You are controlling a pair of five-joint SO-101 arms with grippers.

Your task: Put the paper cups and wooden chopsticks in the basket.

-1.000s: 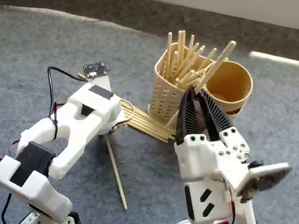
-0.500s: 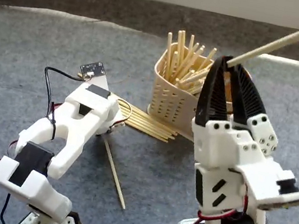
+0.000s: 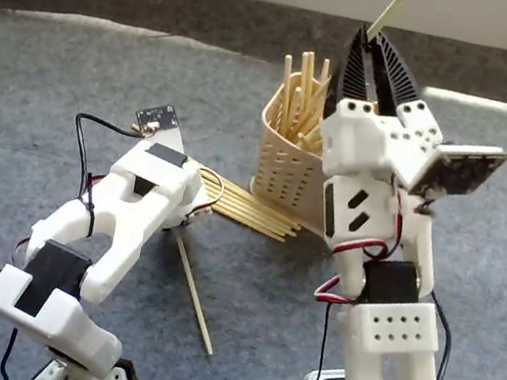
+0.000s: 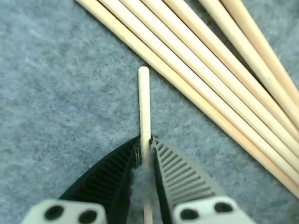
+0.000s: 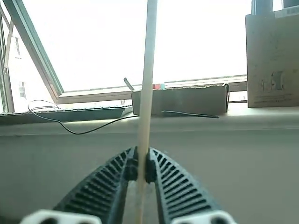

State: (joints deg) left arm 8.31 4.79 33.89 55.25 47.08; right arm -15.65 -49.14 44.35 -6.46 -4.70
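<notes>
Right gripper (image 3: 372,50) is seen raised by the basket (image 3: 281,170), pinching a lifted chopstick (image 3: 390,9); a lone chopstick (image 3: 195,301) lies on the carpet (image 3: 46,99) by the left arm. Left gripper (image 4: 145,149) is pressed onto that lone chopstick, just beside the chopstick row (image 4: 210,93). Right jaws are shown clamped on the lifted chopstick.

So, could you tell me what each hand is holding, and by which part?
The right hand pinches a raised chopstick partway along its shaft. The left hand pinches a lying chopstick near one end.
</notes>
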